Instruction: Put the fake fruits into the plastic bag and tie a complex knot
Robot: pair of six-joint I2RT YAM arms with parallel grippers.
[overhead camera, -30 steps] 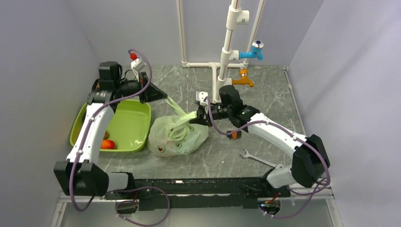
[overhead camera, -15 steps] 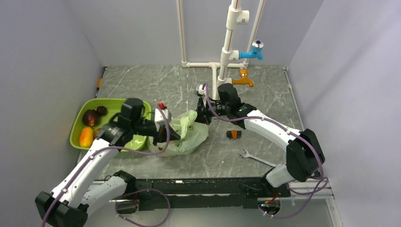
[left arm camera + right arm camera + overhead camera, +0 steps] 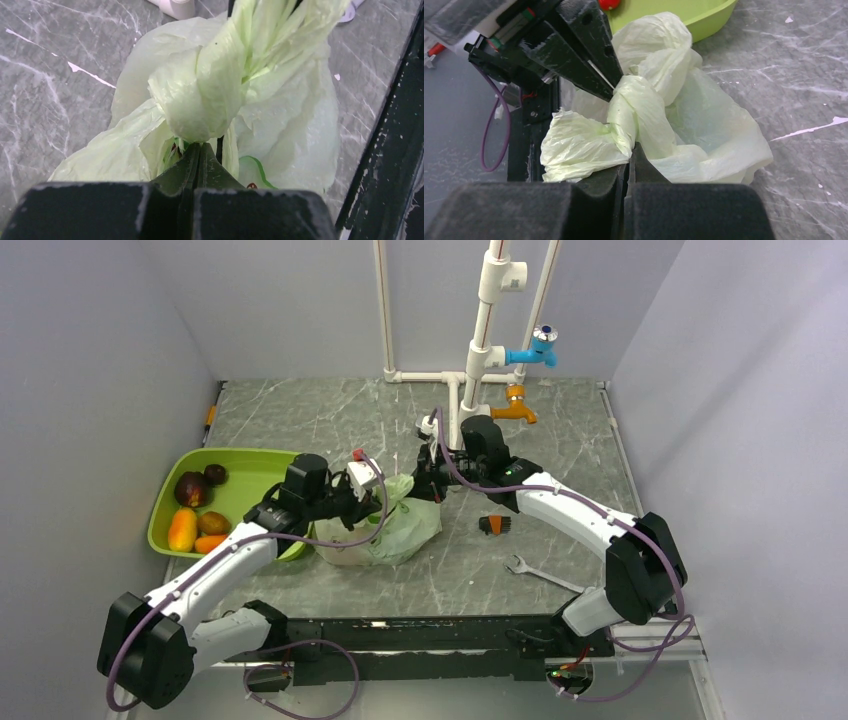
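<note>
The pale green plastic bag point(image 3: 385, 530) lies on the table centre, its handles twisted into a knotted lump point(image 3: 200, 95). My left gripper point(image 3: 383, 502) is shut on the bag's twisted plastic just under the lump point(image 3: 200, 146). My right gripper point(image 3: 423, 486) is shut on the bag's plastic from the far side point(image 3: 630, 149). The left gripper's fingers point(image 3: 589, 55) show in the right wrist view, touching the lump. Several fake fruits lie in the lime-green tray point(image 3: 262, 472): a maroon one point(image 3: 190, 488), a yellow-orange one point(image 3: 182, 530), an orange one point(image 3: 210, 544). The bag's contents are mostly hidden.
A wrench point(image 3: 540, 575) and a small orange-and-black object point(image 3: 492, 525) lie right of the bag. White pipes with a blue tap point(image 3: 543, 345) and an orange tap point(image 3: 515, 405) stand at the back. Grey walls close in left and right.
My left arm came down from above the tray's far side and moved toward the near side, to the bag, staying shut. My right gripper kept its hold, moving slightly. The tray's fruits became uncovered.
</note>
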